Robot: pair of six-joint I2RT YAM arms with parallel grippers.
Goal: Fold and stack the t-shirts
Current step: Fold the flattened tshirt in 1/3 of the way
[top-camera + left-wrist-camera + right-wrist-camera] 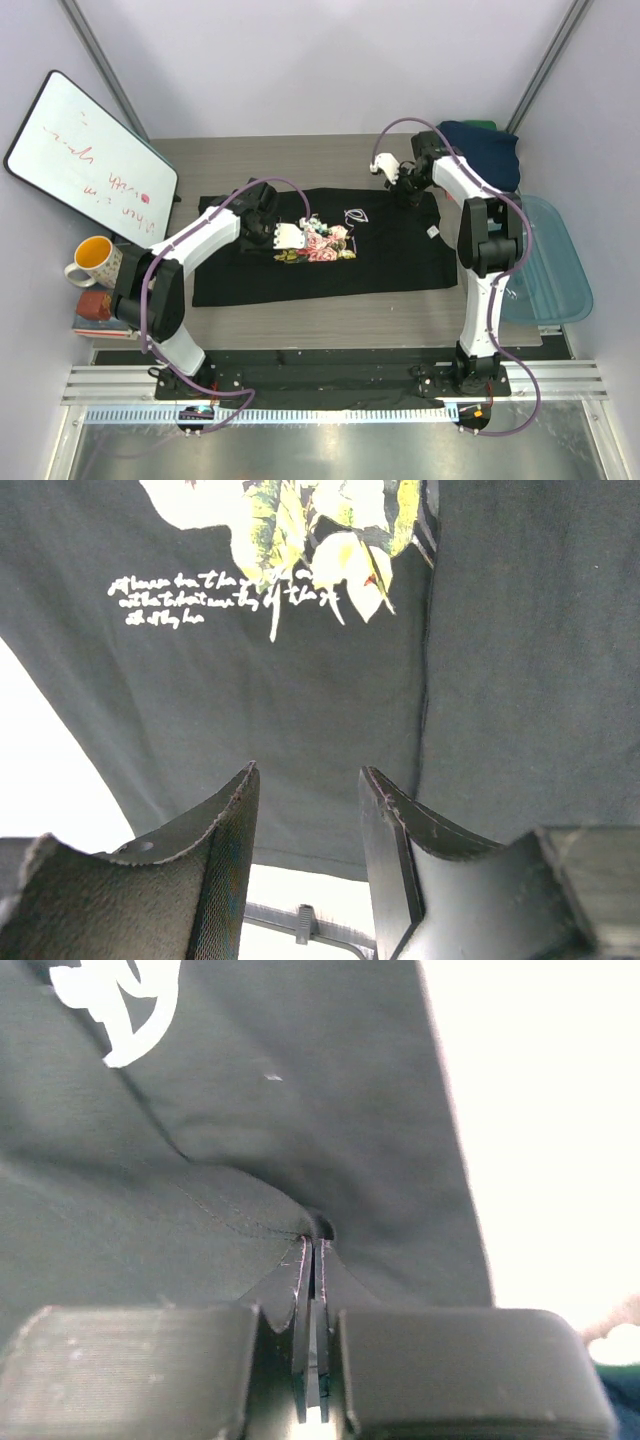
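That black rose-print cloth t-shirt, pinched at 1 o'clock by the right gripper (left gripper spread apart, tbh), should be lifted evenly.

Pale lilac walls, grey wood-grain table, whiteboard leaning at left; metal rail along near edge

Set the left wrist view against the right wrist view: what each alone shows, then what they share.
Left wrist only: the left gripper open, facing the black cloth t-shirt with its white lettering and leafy print. Right wrist only: the right gripper shut, pinching a puckered fold, with a white emblem beyond. Both: that same shirt fills most of the frame.
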